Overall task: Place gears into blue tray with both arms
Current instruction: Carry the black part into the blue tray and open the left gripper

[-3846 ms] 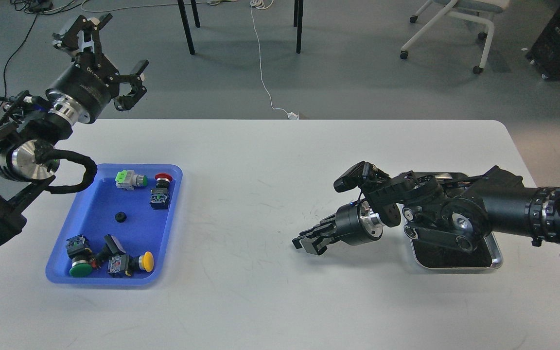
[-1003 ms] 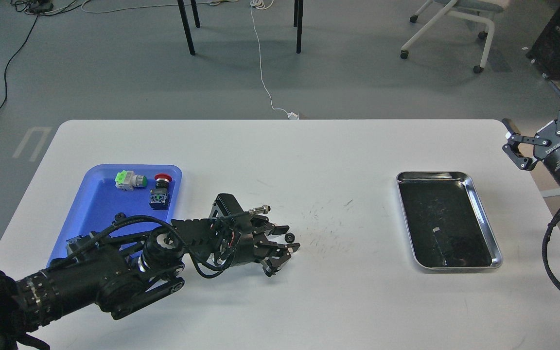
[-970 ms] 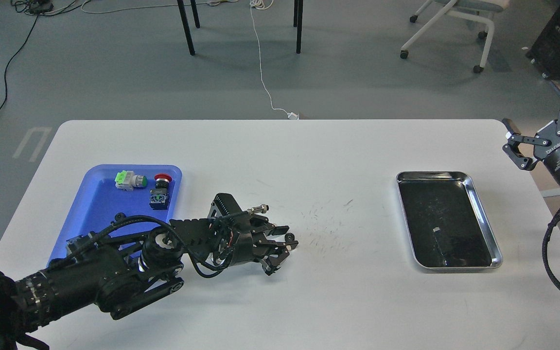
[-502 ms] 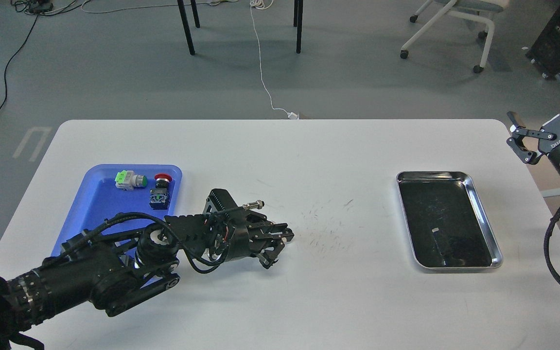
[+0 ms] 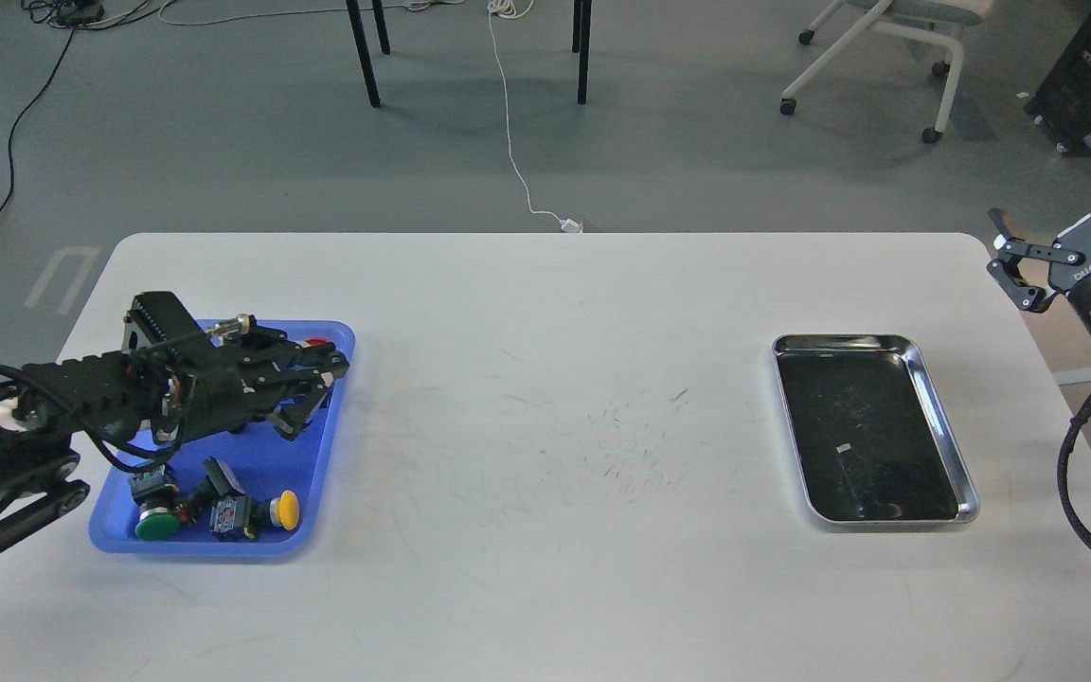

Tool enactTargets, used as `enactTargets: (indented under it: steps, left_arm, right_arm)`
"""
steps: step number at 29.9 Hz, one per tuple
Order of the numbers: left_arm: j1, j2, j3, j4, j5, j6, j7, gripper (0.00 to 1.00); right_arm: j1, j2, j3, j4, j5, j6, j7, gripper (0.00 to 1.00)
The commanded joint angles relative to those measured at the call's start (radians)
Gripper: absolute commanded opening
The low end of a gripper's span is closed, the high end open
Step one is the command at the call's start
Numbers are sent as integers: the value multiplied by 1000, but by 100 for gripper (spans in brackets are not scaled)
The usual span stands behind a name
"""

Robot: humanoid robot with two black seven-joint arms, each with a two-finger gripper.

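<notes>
Head view: one blue tray [image 5: 323, 474], one steel tray [image 5: 945, 417], two grippers.

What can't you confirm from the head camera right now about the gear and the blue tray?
- Gear: one partly shows in the blue tray; whether the left gripper holds another is too dark and small to tell.
- Blue tray: the left arm covers its far half, hiding the floor there and most of the red-capped switch.
- Right gripper: open, partly cut off by the right edge.

Bright, even overhead light, soft shadows, sharp focus
</notes>
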Motion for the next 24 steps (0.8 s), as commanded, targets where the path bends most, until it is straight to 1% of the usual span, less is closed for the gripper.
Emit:
enactTargets:
  steps: [1, 3, 7, 9, 11, 14, 16, 17, 19, 21, 24]
  left_arm:
    - [10, 6, 2, 159, -100, 3, -35, 12]
    - [28, 0, 2, 231, -126, 4, -46, 12]
    - [38, -53, 2, 352, -148, 4, -47, 13]
    - [39, -70, 2, 400, -148, 4, -47, 15]
    - [39, -77, 2, 422, -149, 4, -47, 22]
    - [38, -87, 2, 422, -151, 4, -50, 33]
    - [38, -87, 2, 413, -152, 6, -52, 50]
    - [38, -87, 0, 410, -160, 7, -55, 56]
    - [36, -89, 0, 408, -195, 9, -73, 59]
    - [32, -95, 0, 408, -244, 9, -90, 66]
    - [25, -100, -8, 408, -356, 9, -105, 85]
  right_arm:
    - [3, 12, 0, 7, 0, -2, 0, 98]
    - [5, 11, 0, 7, 0, -2, 0, 98]
    - [3, 3, 0, 7, 0, 0, 0, 98]
    - [5, -2, 1, 7, 0, 1, 0, 98]
    - [3, -2, 1, 7, 0, 3, 0, 98]
    - [3, -5, 1, 5, 0, 3, 0, 98]
    - [3, -3, 1, 5, 0, 3, 0, 98]
    - [3, -3, 1, 5, 0, 5, 0, 98]
    - [3, -3, 3, 3, 0, 5, 0, 98]
    - [3, -3, 3, 2, 0, 5, 0, 98]
    - [3, -5, 3, 2, 0, 5, 0, 98]
